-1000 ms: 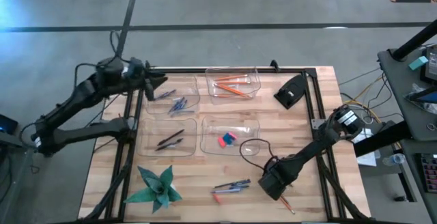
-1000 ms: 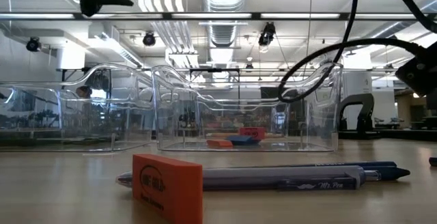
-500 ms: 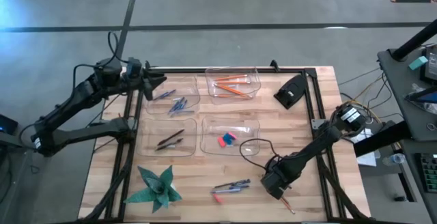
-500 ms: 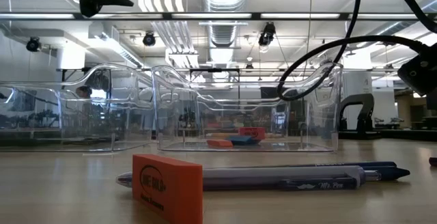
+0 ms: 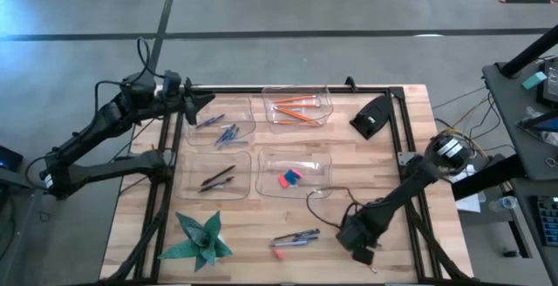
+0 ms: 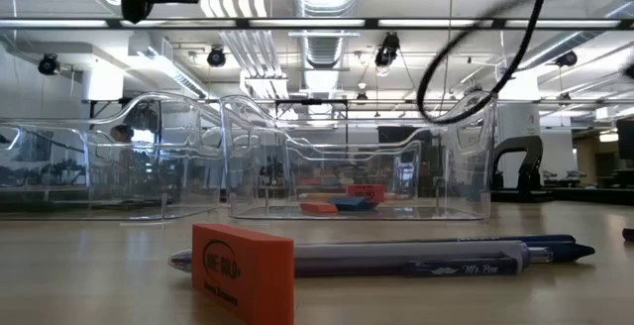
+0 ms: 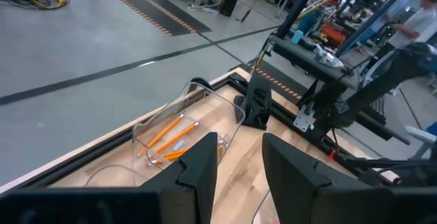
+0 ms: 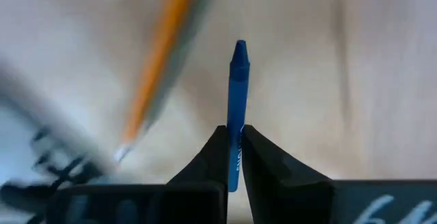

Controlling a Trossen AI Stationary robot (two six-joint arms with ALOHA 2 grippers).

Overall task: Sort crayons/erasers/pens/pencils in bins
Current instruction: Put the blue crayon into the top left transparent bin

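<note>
A green folded-paper star (image 5: pixel 202 240) is lying at the lower left of the wooden table (image 5: pixel 410 138) in the high view. A black boxy device (image 5: pixel 371 116) is sitting at the upper right of the tabletop. A black cable (image 5: pixel 324 200) is looping across the lower middle.

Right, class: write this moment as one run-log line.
right gripper: fingers shut on blue crayon, near table's front right | orange pencil: on table beside it | left gripper: waiting above far-left bin

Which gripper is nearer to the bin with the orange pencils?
Left. The left gripper hovers just beyond the neighbouring bin, beside the pencil bin; the right gripper, gripping a blue crayon, is at the table's opposite edge.
</note>
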